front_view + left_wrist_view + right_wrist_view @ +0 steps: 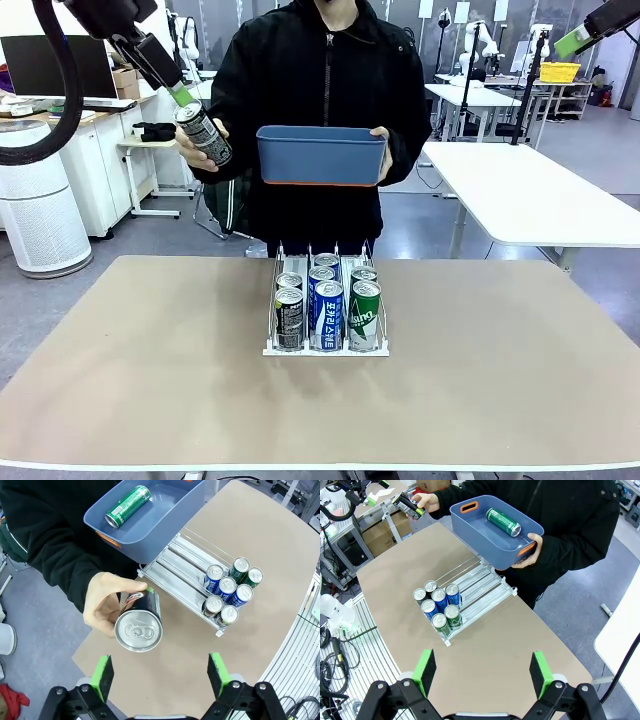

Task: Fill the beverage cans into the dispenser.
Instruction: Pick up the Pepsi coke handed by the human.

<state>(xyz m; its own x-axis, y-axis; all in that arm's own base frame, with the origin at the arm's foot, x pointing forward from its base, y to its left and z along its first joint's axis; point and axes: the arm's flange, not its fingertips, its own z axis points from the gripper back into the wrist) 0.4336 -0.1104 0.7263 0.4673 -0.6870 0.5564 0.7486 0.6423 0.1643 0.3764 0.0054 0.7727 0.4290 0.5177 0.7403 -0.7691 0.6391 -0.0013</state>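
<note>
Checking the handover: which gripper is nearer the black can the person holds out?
Left. The left gripper hovers just short of the black can, facing its silver top, jaws open. The right gripper is raised far off on the other side, jaws open too.

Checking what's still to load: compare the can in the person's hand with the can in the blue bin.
The hand-held can is black-grey; the bin can is green. The black one is held up in the person's hand; the green one lies on its side in the bin. Both are slim and silver-topped.
</note>
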